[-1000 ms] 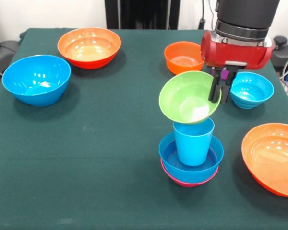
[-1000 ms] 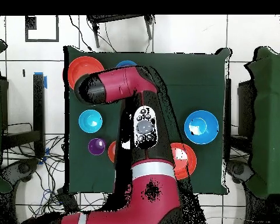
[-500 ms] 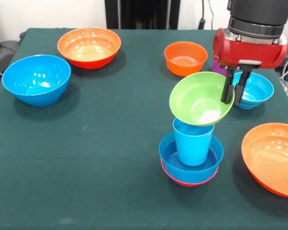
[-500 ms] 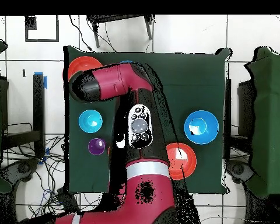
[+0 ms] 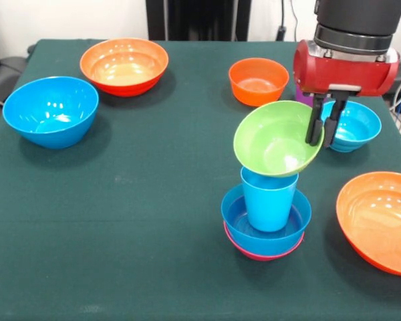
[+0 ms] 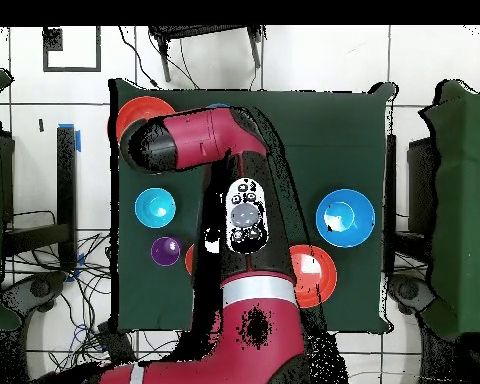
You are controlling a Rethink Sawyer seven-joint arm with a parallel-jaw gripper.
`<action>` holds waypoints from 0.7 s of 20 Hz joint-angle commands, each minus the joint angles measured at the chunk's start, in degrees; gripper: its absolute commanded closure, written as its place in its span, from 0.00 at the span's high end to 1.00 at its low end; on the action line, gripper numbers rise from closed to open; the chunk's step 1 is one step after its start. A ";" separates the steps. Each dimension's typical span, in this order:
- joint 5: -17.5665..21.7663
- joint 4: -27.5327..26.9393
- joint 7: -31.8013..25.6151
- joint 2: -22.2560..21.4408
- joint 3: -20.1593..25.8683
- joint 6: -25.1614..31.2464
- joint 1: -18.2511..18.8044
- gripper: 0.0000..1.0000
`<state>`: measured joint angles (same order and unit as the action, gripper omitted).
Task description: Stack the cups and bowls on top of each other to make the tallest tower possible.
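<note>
My gripper [image 5: 321, 127] is shut on the right rim of a green bowl [image 5: 274, 139]. The bowl hangs tilted, with its opening turned toward the camera, and its lower edge is at the rim of the light blue cup [image 5: 269, 198]. That cup stands upright inside a blue bowl [image 5: 235, 215] nested on a pink bowl [image 5: 242, 249]; together they form the tower. A sliver of the purple cup [image 5: 301, 94] shows behind the gripper, and it shows fully as the purple cup [image 6: 165, 250] in the overhead view. There the arm [image 6: 244, 215] hides the tower.
Loose bowls ring the tower: a large blue bowl [image 5: 50, 110] at left, an orange bowl [image 5: 124, 63] at the back, a small orange bowl [image 5: 257, 80], a cyan bowl [image 5: 353, 126] just right of the gripper, and a big orange bowl [image 5: 381, 217] at the right edge.
The gripper carried the green bowl to the right and slightly up, then eased a little back left. The bowl stays tilted over the light blue cup.
</note>
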<state>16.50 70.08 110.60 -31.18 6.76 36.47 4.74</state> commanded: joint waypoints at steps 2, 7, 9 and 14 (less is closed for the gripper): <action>0.06 -0.34 1.56 2.00 2.88 -2.38 2.26 0.00; 0.24 -0.99 0.97 2.35 3.30 -2.04 2.63 0.00; 0.34 -1.31 1.06 2.46 3.26 -1.87 2.52 0.00; 0.29 -1.59 2.17 2.55 2.82 -1.70 1.86 0.00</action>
<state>16.47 70.07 110.60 -30.06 6.87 36.47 6.70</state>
